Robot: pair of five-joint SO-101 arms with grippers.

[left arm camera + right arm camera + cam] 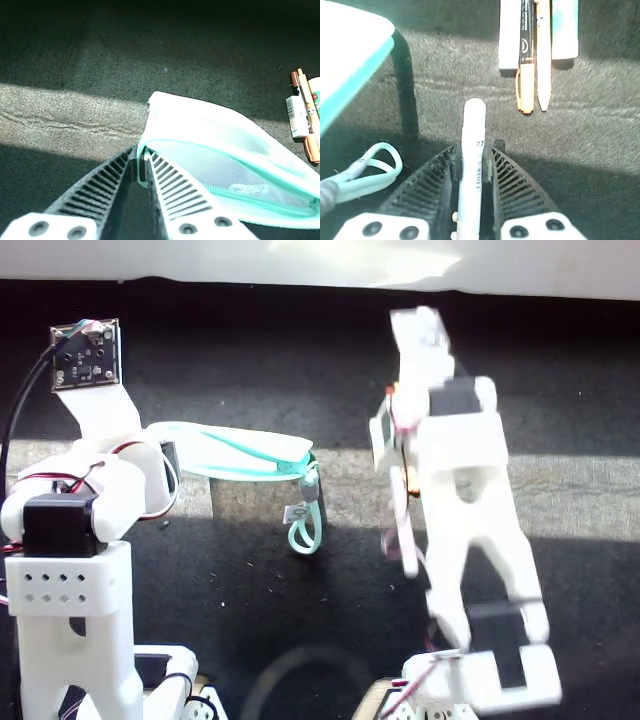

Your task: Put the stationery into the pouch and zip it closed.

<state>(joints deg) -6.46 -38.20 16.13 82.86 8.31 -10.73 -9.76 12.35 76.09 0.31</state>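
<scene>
Two arms stand side by side over a dark, carpet-like surface (250, 350) crossed by a band of sunlight. On the left, the left gripper (141, 155) is closed on one end of the pouch (210, 145), a white mesh case with a teal zip along its length. It holds the pouch up off the surface so that it stretches rightward toward the middle. A teal strap loop (305, 525) hangs from the pouch's right end. On the right, the right gripper (472, 149) is clamped on a white pen (471, 130), which sticks out past the fingertips toward the far side. Beyond that pen four more stationery pieces lie together on the surface, side by side and parallel: a white block (509, 35), an orange marker (526, 65), a pale pen (543, 60) and a teal-and-white piece (565, 27). This group sits to the right of the pouch, apart from it, partly in the sunlit band.
</scene>
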